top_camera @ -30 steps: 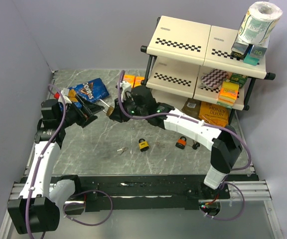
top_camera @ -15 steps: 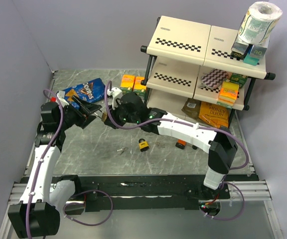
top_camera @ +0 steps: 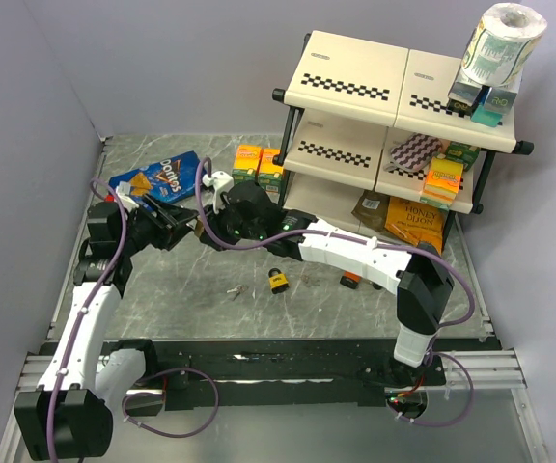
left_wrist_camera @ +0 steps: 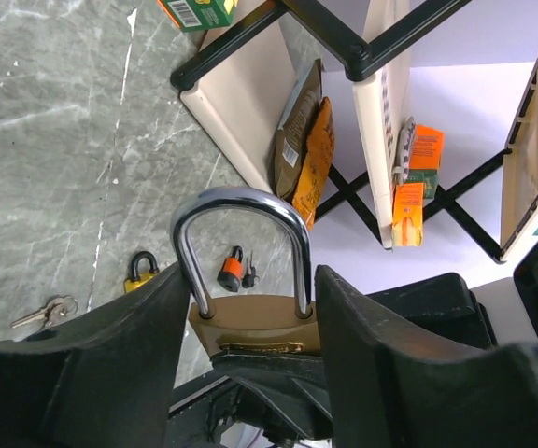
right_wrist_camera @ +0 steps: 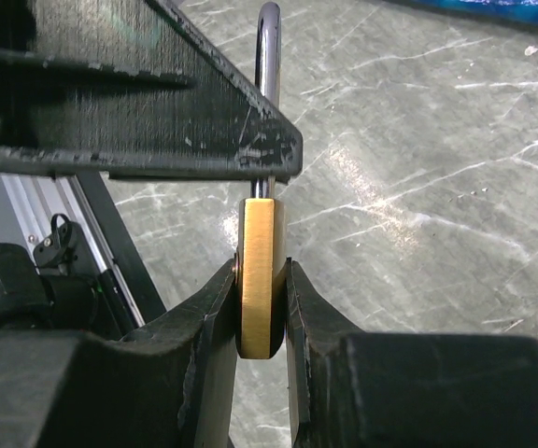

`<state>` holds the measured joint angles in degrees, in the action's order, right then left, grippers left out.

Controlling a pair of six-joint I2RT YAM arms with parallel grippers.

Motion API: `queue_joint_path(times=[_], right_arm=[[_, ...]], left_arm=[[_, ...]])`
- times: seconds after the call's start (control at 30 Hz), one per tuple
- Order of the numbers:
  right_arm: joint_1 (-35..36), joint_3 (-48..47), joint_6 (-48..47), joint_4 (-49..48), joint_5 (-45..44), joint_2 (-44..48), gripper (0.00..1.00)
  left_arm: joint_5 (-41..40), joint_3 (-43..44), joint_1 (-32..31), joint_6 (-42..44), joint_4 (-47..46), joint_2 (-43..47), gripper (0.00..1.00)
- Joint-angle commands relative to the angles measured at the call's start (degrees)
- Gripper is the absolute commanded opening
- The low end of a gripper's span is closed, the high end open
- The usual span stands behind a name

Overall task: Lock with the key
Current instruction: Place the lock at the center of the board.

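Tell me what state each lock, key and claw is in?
Brass padlock with silver shackle: shackle looks closed, held aloft.
Right gripper: shut on the padlock's body.
Left gripper: fingers flank the shackle, grip unclear.
Silver keys: lying loose, in no lock.
Yellow padlock: lying untouched.

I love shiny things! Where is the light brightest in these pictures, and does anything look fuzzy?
Left wrist view: the padlock has white glints along its steel shackle, all sharp. Right wrist view: a bright glare patch sits on the marble table, and the black fingers near the lens look slightly soft. Top external view: even light, only faint shadows.
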<state>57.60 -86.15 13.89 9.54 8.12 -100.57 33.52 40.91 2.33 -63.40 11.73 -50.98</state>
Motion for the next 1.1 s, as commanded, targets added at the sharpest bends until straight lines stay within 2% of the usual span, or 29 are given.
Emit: queue_joint_path(times=[0.0,0.1,0.2,0.33,0.4,0.5,0.53,0.57,0.63,0.67,0.77,0.87,0.93,1.07], right_arm=[[0.4,-4.4,1.7,-4.2,-0.3,0.1,0.0],[0.5,-4.3,1.8,-4.2,-0.3,0.1,0.0],[0.5,-4.1,1.8,-4.2,-0.3,0.2,0.0],[0.5,-4.2,2.1,-4.8,1.6,0.0,0.0],[0.6,-4.3,2.2,-5.3,2.9,0.1,0.0],[0.5,-4.1,2.4,-5.6,3.9,0.0,0.0],[0.5,-3.9,2.2,-5.7,4.4,0.1,0.02],[0.5,-3.4,2.0,-5.8,4.6,0.5,0.16],[0.3,-2.8,1.6,-5.6,4.7,0.8,0.37],[0.3,-2.0,1.3,-5.4,4.6,1.5,0.56],[-0.5,0.3,-0.3,-4.7,4.4,3.4,0.77],[-1.6,4.3,-3.4,-4.4,7.6,6.5,0.87],[-1.9,6.5,-6.2,-3.7,8.8,8.1,0.97],[-3.7,12.9,-9.8,-1.6,11.2,13.3,1.0]], left_arm=[[-1.1,-0.1,-1.1,-2.5,-4.2,0.5,0.62],[-1.2,-0.4,-1.3,-2.8,-4.4,0.4,0.62],[-1.3,-0.3,-1.3,-2.5,-4.2,0.3,0.57],[-1.0,-0.4,-1.3,-2.6,-4.3,0.2,0.39],[-1.6,-0.3,-1.3,-1.8,-3.9,0.1,0.35],[-1.8,-0.1,-1.3,-0.8,-2.9,-0.2,0.18],[-1.8,0.0,-1.3,-0.5,-2.1,-0.3,0.07],[-2.0,0.1,-1.4,0.0,-1.4,-0.3,0.03],[-3.0,0.7,-1.3,1.8,0.1,-0.4,0.01],[-3.2,1.0,-1.2,2.5,1.9,-0.5,0.01],[-4.7,2.8,-1.3,6.6,6.7,-1.5,0.01],[-7.1,4.6,-1.6,12.7,10.9,-4.0,0.01],[-8.8,7.1,-3.5,18.1,15.4,-7.7,0.01],[-17.6,10.2,-7.1,25.8,20.3,-13.4,0.01]])
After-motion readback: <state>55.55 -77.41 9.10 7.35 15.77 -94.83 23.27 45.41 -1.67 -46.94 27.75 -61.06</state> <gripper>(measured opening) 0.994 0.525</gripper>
